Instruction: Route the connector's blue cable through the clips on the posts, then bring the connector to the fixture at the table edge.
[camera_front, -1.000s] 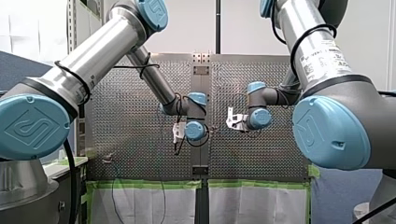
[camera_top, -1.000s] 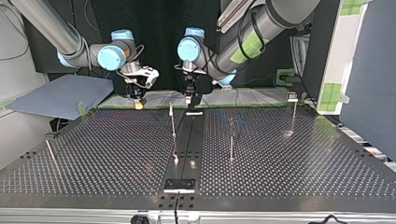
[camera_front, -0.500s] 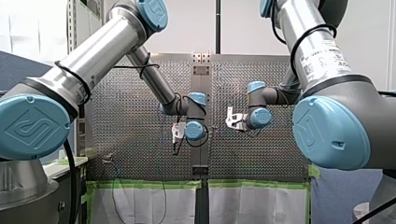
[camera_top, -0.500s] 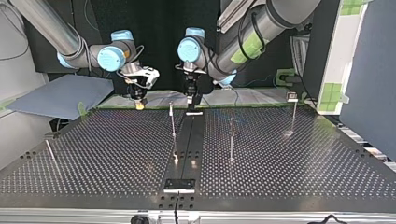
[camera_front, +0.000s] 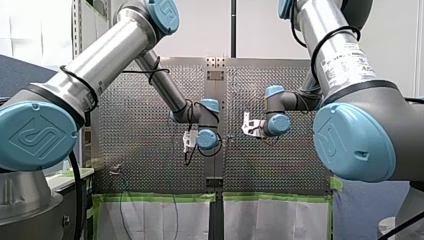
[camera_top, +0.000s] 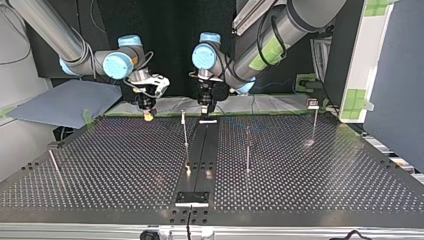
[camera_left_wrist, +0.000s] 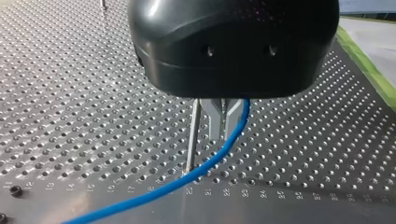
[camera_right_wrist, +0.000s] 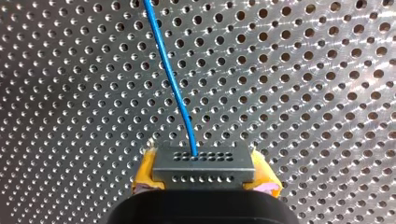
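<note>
**A:** Tool state on the left arm at that frame?

**B:** Left gripper (camera_left_wrist: 222, 133) had its metal fingers (camera_left_wrist: 211, 116) drawn narrow, with the blue cable (camera_left_wrist: 211, 164) coming out right at them. I read it as pinched on the cable. The contact itself sat under the black body, so that's a judgement.

**A:** Where was the post from there?

**B:** The thin post (camera_left_wrist: 192, 135) stood upright just beside the fingers, on the side the cable trailed off to. The cable swept from the fingers past the post's foot and out over the perforated table (camera_left_wrist: 70, 93). I couldn't tell if it touched the post. The gripper body hid the post's top, so I saw no clip.

**A:** So what did the move turn on?

**B:** The cable ran low and across the post, not along it. My guess was lift first, then a short sideways shift onto the post.

**A:** Right side?

**B:** Right gripper (camera_right_wrist: 204, 176) had the grey connector (camera_right_wrist: 204, 161) clamped between its yellow pads (camera_right_wrist: 145, 170). The cable left the connector's face and ran straight ahead. In the top view it sat at the table's far edge, left of the left gripper and apart from it. So the left arm was the one at the post.

**A:** Poses?

**B:** Both wrists pointed down at the table. In the front view, the left forearm sloped in to the centre strip and the right wrist folded in from the right. A dark plate (camera_top: 191, 198) sat at the top view's near edge. It was probably the fixture, and well apart from the connector.
</note>
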